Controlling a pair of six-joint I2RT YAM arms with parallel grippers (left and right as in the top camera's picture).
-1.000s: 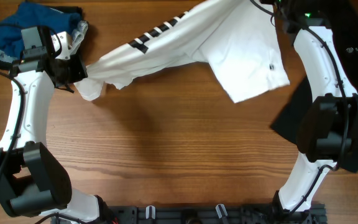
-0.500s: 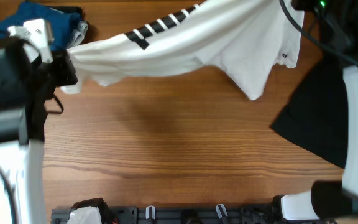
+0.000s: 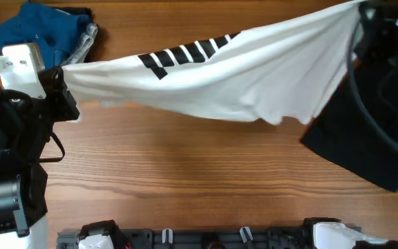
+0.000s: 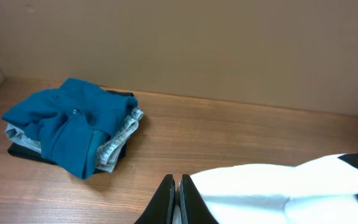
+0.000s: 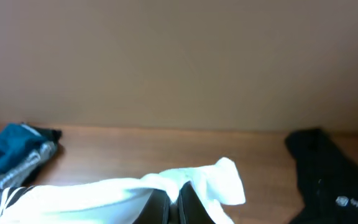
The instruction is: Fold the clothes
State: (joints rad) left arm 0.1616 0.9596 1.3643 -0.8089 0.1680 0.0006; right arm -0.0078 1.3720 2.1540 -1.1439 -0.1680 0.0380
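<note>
Both arms have come up high since a second ago, and the white T-shirt (image 3: 240, 79) is still pulled out between them. I've got the left gripper (image 4: 178, 200) pinched tight, fingers pressed together with a white edge running off to its right. The right gripper (image 5: 174, 204) looks just as closed, with a knot of white cloth bunched up around its tips. So the shirt hangs in the air between my two grippers, clear of the table (image 3: 185, 173) as far as I can judge. The striped print (image 3: 185, 57) sits nearer the left gripper, and the loose hem sags lowest towards the right one.

Why hold it like this? My read is that tension along the top edge lets the thin cloth fall straight, so it can be laid down flat for folding. Beyond the left gripper lies the blue and grey pile (image 4: 73, 134), well apart from it. The black garment (image 5: 331, 180) lies off to the right gripper's right, under that sagging end in the overhead view, so I'd watch for a snag when lowering.
</note>
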